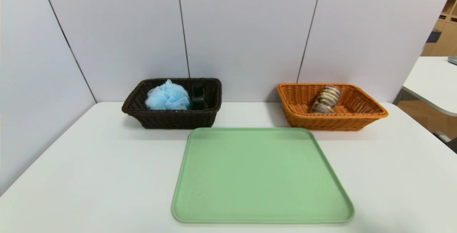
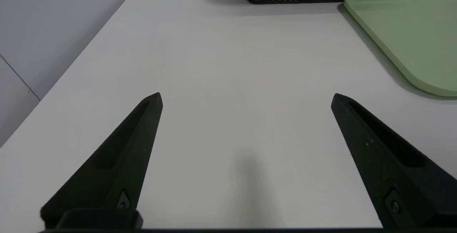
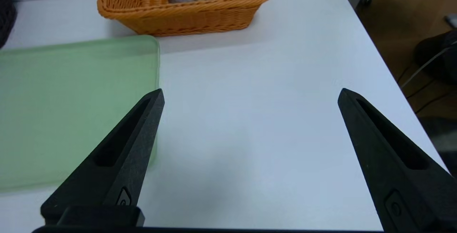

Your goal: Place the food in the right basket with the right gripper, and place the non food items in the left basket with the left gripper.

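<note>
Wrist views show my left gripper and my right gripper spread wide and holding nothing, each above bare white table beside the green tray. Farther back, the bread roll lies in the orange basket, while the blue pouf and black bottle sit side by side in the dark brown basket.

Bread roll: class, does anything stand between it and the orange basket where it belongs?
Nothing does: the bread roll already lies inside the orange basket. Both hands are open over bare table, holding nothing.
</note>
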